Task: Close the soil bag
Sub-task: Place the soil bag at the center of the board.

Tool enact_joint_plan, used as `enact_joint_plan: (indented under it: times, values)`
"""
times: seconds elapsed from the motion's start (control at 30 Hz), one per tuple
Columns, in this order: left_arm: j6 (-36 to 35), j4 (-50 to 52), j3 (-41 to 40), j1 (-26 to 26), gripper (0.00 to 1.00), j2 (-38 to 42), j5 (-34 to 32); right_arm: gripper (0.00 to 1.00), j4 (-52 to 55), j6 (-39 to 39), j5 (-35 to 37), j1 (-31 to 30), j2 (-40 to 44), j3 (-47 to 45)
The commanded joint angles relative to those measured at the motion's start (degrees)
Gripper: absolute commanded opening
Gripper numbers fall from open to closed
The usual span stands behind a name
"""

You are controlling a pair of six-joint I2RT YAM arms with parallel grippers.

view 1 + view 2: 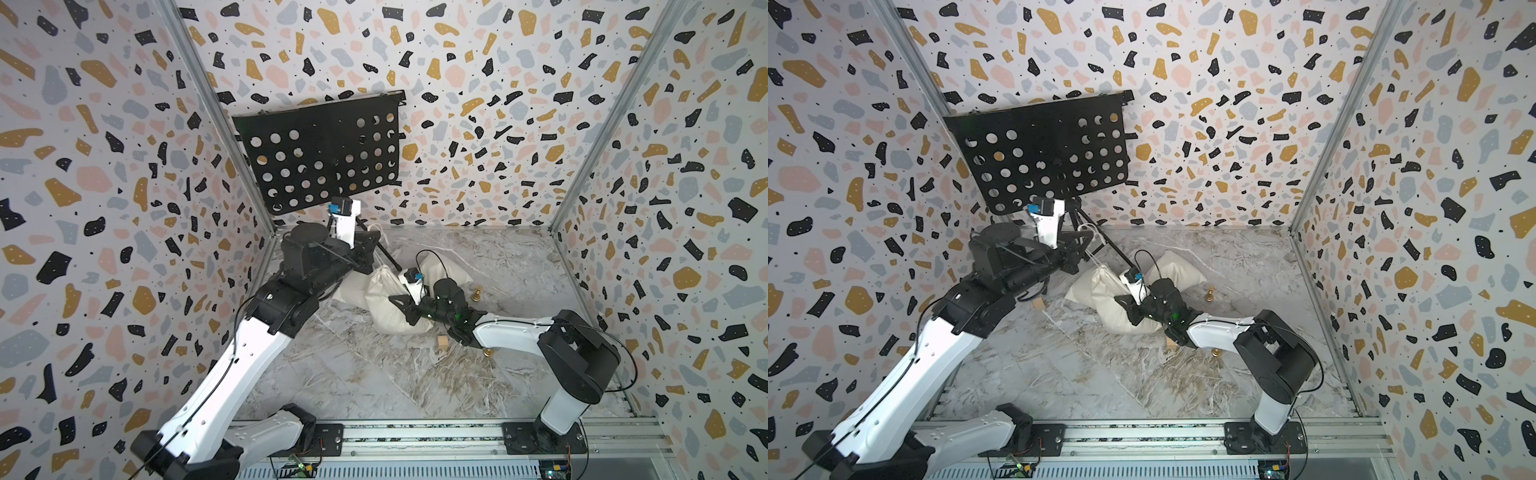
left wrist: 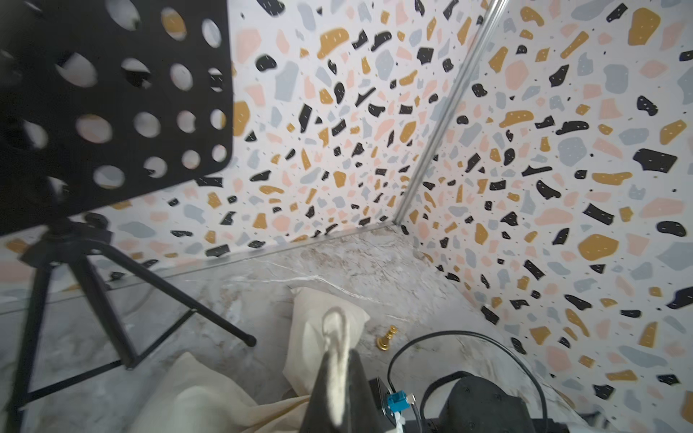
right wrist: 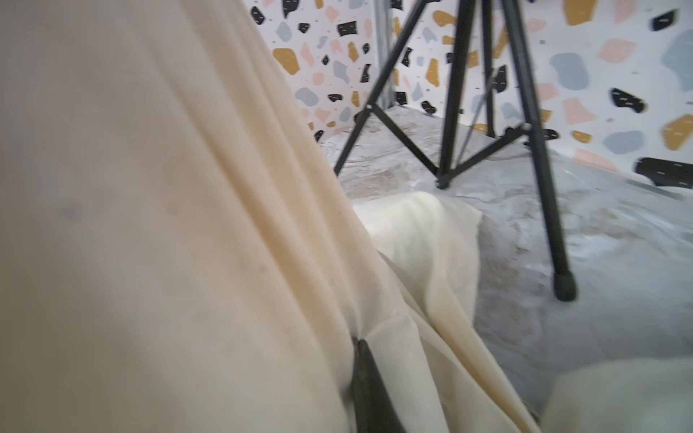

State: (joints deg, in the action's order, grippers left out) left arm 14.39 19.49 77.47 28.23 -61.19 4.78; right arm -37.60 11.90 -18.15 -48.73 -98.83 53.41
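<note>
Over to the soil bag (image 1: pixel 380 309): cream cloth, slumped on its side mid-table, neck stretched toward the back-left corner. Up at that end, the left gripper (image 2: pixel 339 356), clamped tight on the white drawstring (image 2: pixel 333 322), well above the surface, cord taut back down to the bag. Lower, on the bag's body, the right gripper (image 1: pixel 400 308), nipped narrow onto a fold of cloth. Creases fanning from one dark finger (image 3: pixel 365 375), its partner hidden behind fabric. Underneath, a grey marbled tabletop (image 1: pixel 374 386). Near the bag, a wooden cube (image 1: pixel 443 342) and a gold chess piece (image 1: pixel 476 293). Behind, a black perforated music stand (image 1: pixel 320 153) on its tripod, and terrazzo-print walls (image 1: pixel 498 124) all round.
</note>
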Motion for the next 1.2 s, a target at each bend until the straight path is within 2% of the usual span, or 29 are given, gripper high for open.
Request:
enact_joint_plan:
  times: [0.0, 0.07, 0.13, 0.27, 0.4, 0.57, 0.67, 0.73, 0.77, 0.93, 0.97, 1.1, 1.17]
  values:
    - [-7.06, -2.25, -1.31, -0.34, 0.00, 6.85, -15.68, 0.15, 2.99, 3.93, -8.14, -5.43, -2.43, 7.04]
    - [-8.95, 1.61, -5.19, -0.35, 0.00, 9.88, -25.80, 0.20, 3.12, 4.81, -10.33, -7.55, -4.51, 9.20]
    - [-9.17, 4.33, -9.57, -0.36, 0.00, 11.44, -33.41, 0.35, 3.00, 4.66, -8.16, -7.43, -4.41, 7.33]
    - [-6.28, 2.32, -22.00, -0.37, 0.00, 10.93, -43.25, 0.60, 6.21, 1.36, -2.53, -4.77, 2.61, -0.74]
    - [0.86, -4.12, -31.82, -2.03, 0.00, 5.96, -42.42, 0.70, 14.39, -2.07, 6.26, -2.26, 15.64, -9.10]
    - [9.37, -8.23, -40.15, -14.16, 0.00, -1.03, -34.22, 0.73, 27.55, -1.57, 18.39, -1.09, 26.28, -15.13]
    - [7.28, -10.42, -41.74, -16.86, 0.00, -1.43, -37.03, 0.73, 34.37, 0.29, 22.48, 0.24, 28.15, -16.00]
    - [5.43, -7.00, -40.15, -16.91, 0.00, 0.05, -37.90, 0.73, 35.57, 1.15, 23.65, 1.58, 26.91, -16.26]
    - [5.02, -5.22, -38.95, -16.89, 0.08, 1.21, -37.15, 0.72, 35.70, 1.87, 23.52, 2.64, 25.68, -16.00]
    - [4.05, -2.85, -35.13, -14.61, 0.65, 10.81, -29.68, 0.61, 36.34, 3.38, 21.61, 6.20, 18.51, -11.39]
    - [3.71, -1.77, -34.16, -13.64, 0.69, 12.26, -29.65, 0.61, 37.06, 3.68, 21.29, 6.82, 17.22, -9.97]
    - [2.00, 4.94, -28.77, -8.06, 0.72, 14.07, -31.74, 0.58, 37.90, 4.39, 23.07, 8.48, 10.98, -4.79]
    - [1.10, 5.36, -27.63, -5.27, 0.73, 13.64, -29.78, 0.56, 38.31, 4.53, 23.53, 9.22, 7.06, -2.26]
